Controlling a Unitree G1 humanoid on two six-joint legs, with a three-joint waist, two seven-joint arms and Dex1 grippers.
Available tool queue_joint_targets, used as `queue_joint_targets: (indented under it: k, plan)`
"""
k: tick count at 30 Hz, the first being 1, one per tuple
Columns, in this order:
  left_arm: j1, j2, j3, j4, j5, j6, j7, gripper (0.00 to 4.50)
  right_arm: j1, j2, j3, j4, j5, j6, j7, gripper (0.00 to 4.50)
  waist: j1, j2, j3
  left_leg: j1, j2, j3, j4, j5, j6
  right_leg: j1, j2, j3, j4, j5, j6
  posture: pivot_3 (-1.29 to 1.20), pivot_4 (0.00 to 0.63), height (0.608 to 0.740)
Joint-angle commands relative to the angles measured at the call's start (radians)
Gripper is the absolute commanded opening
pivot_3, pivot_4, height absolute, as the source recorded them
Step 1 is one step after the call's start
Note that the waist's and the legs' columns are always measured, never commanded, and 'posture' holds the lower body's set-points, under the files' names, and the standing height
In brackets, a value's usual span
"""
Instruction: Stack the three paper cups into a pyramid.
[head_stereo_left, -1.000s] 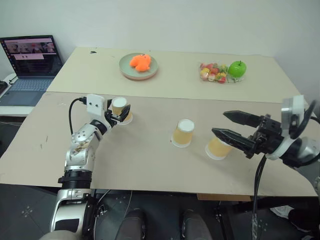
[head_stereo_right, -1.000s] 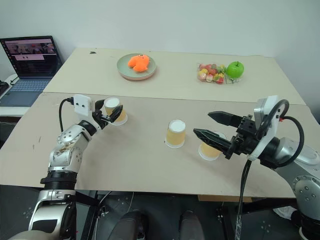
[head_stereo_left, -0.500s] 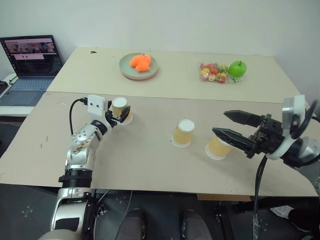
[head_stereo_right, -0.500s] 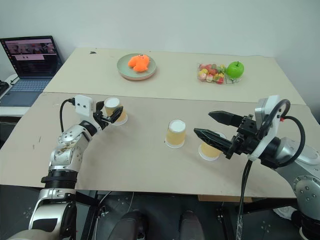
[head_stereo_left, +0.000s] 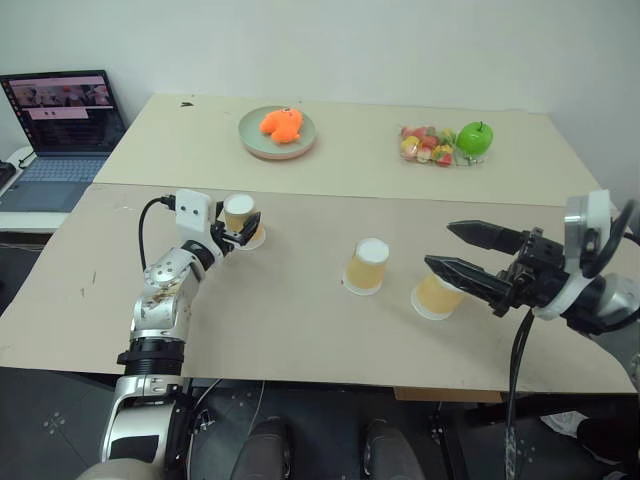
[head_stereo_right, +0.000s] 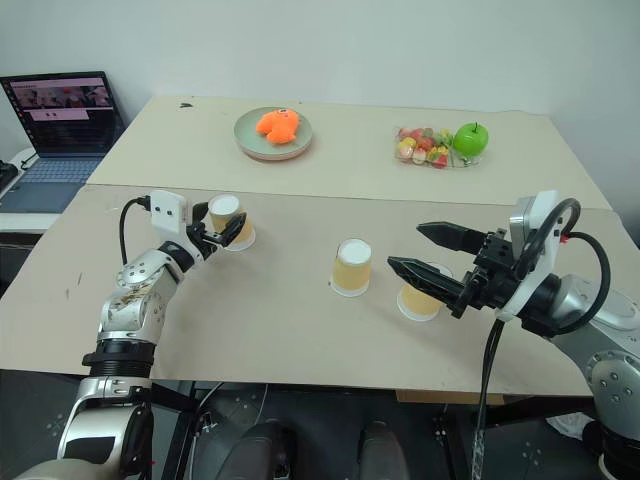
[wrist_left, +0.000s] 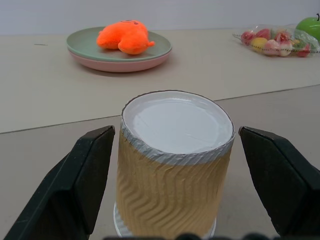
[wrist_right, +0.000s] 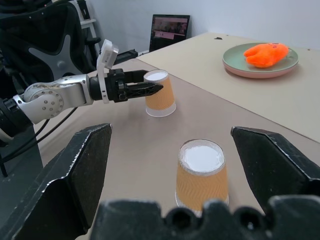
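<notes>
On the table (head_stereo_left: 300, 320), the left wrist view shows the left pincer (wrist_left: 175, 165) spread, apparently clear of its cup (wrist_left: 175, 165).

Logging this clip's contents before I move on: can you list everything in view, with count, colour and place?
Paper cups: 3, tan with white bases, upside down on the near table; one between the left gripper's fingers, one mid-table, one under the right gripper.
Plate: 1, pale green over a pink edge, far table.
Plush toy: 1, orange, on the plate.
Bag of sweets: 1, clear with mixed colours, far table.
Apple: 1, green, beside the bag.
Laptop: 1, open, on a side surface at far left.
Left gripper: open around a cup, gaps either side.
Right gripper: open, holding nothing.
</notes>
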Motion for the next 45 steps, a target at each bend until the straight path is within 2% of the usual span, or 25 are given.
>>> queue_joint_targets:
  k: [1,9,19,24,33,38,41,43,45]
  plan:
    - [-0.057,0.002,0.006,0.079,0.015,-0.054,0.003,3.72,-0.007,-0.012,-0.021,-0.015,-0.004,-0.018,0.012,4.50,0.001,0.000,0.000,0.000,0.000,0.000,0.000,0.000,0.000,0.000,0.000,0.000,0.000,0.000,0.000,0.00,0.150,0.676]
    - [-0.069,0.019,0.014,0.124,0.019,-0.097,-0.020,3.72,-0.016,0.001,-0.007,0.001,-0.031,-0.029,0.024,4.50,0.000,0.000,0.000,0.000,0.000,0.000,0.000,0.000,0.000,0.000,0.000,0.000,0.000,0.000,0.000,0.00,0.150,0.676]
    - [-0.050,0.027,0.019,0.074,0.012,-0.099,-0.025,3.72,-0.010,0.033,0.006,-0.004,-0.051,-0.041,0.023,4.50,0.000,0.000,0.000,-0.001,0.000,0.000,0.000,0.000,0.000,0.000,0.000,0.000,0.000,0.000,0.000,0.00,0.150,0.676]
    - [-0.044,0.026,0.034,0.062,0.000,-0.108,-0.029,2.40,-0.007,0.037,0.007,-0.008,-0.049,-0.042,0.021,4.50,0.000,0.000,0.000,0.000,0.000,0.000,0.000,0.000,0.000,-0.001,0.000,0.000,0.000,0.000,0.000,0.00,0.150,0.676]
    - [-0.056,0.033,0.012,0.038,0.003,-0.081,-0.060,2.31,-0.009,0.040,0.009,-0.011,-0.048,-0.041,0.019,4.50,0.000,0.000,0.000,0.000,0.000,0.000,0.000,0.000,0.000,0.000,0.000,0.000,0.000,0.000,0.000,0.00,0.150,0.676]
    - [-0.080,0.083,0.002,-0.086,-0.127,0.006,-0.275,2.31,-0.012,0.036,0.010,-0.008,-0.050,-0.042,0.025,4.50,0.000,0.000,0.000,-0.001,0.000,0.000,0.000,0.000,0.000,-0.001,0.000,0.000,0.000,0.000,0.000,0.00,0.150,0.676]
    - [-0.065,0.231,-0.032,-0.212,-0.280,0.220,-0.542,2.31,-0.013,0.023,0.002,0.002,-0.049,-0.038,0.039,4.50,-0.004,0.000,0.000,-0.002,0.000,0.000,0.000,0.000,0.000,-0.002,0.000,-0.001,0.000,0.000,0.000,0.00,0.150,0.676]
    - [-0.059,0.288,-0.052,-0.229,-0.299,0.277,-0.604,2.31,-0.013,0.020,-0.001,0.006,-0.051,-0.037,0.044,4.50,-0.012,0.001,0.000,-0.002,0.000,0.000,0.000,0.000,0.000,-0.002,0.000,0.000,0.000,0.000,0.000,0.00,0.150,0.676]
    - [-0.052,0.323,-0.079,-0.218,-0.275,0.254,-0.660,2.31,-0.013,0.020,0.001,0.007,-0.053,-0.039,0.044,4.50,-0.011,0.001,0.000,0.000,0.000,0.000,0.000,0.000,0.000,-0.001,0.000,0.000,0.000,0.000,0.000,0.00,0.150,0.676]
